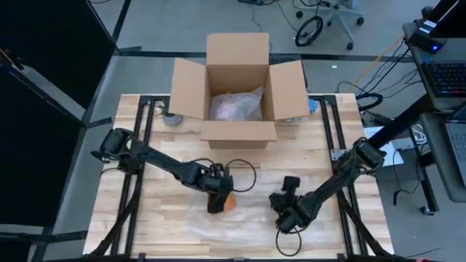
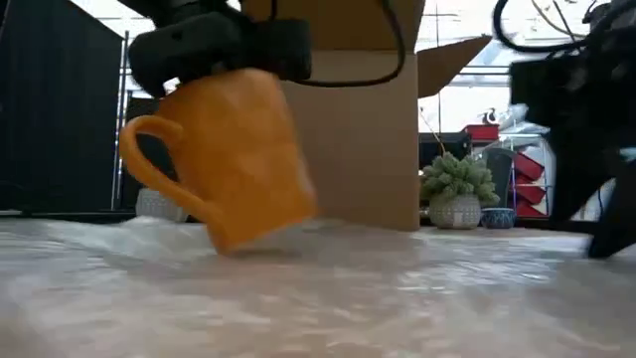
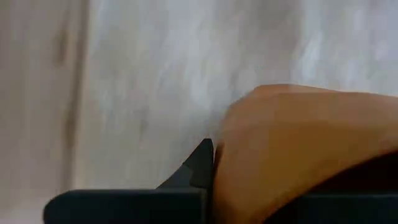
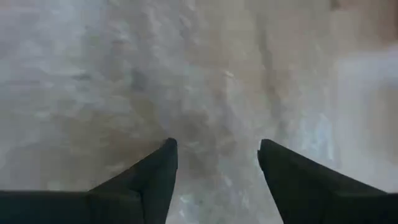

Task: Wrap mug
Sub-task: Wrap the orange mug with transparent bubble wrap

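An orange mug (image 2: 234,159) hangs tilted over a clear bubble-wrap sheet (image 1: 240,222) that is spread on the near middle of the wooden table. Its handle (image 2: 149,164) sticks out to one side. My left gripper (image 1: 218,191) is shut on the mug's top. My right gripper (image 4: 217,149) stands open just right of the mug, low over the wrap, with nothing between its fingers. My left gripper holds the mug by its rim (image 3: 217,155), coming from above. One finger (image 3: 199,165) lies against the outer wall; the other is hidden by the mug. The mug is tilted, its base edge (image 2: 234,239) down at the wrap; whether it touches cannot be told.
An open cardboard box (image 1: 238,102) with crumpled wrap inside stands at the far middle of the table, flaps spread. A small potted plant (image 2: 457,189) sits beside it. Black frame rails run along the table's left and right sides.
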Robot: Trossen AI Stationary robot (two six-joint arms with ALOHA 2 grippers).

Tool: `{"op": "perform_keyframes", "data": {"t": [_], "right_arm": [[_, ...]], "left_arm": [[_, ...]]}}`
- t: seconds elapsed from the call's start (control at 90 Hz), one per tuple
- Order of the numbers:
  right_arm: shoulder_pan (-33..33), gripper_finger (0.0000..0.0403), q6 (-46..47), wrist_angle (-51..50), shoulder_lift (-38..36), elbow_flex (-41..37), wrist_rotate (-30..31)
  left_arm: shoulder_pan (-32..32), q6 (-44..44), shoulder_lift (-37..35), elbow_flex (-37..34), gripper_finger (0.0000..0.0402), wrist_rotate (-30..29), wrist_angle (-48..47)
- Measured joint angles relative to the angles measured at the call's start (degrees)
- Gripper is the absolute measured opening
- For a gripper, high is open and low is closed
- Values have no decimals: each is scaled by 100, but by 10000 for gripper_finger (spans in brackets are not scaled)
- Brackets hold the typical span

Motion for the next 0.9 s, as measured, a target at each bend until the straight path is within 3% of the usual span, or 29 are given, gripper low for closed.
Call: {"op": "perform_keyframes", "data": {"t": [0.1,0.278,0.422,0.578,0.767,0.9], "right_arm": [[63,212,338,96,-250,0,-32],[103,212,707,307,-701,2,-31],[261,212,1267,277,-1074,15,-319],[748,212,2127,207,-1236,17,-512],[1259,212,3338,73,-1197,17,-1001],[1485,212,3930,58,-1195,17,-1011]], "left_arm": [[2,-94,-151,69,5,-30,-58],[2,218,-244,619,7,-15,705],[61,521,-62,777,4,583,2002],[186,467,436,781,4,973,2658],[350,540,1365,1662,4,1322,2295],[380,1007,1971,2790,4,1221,609]]}}
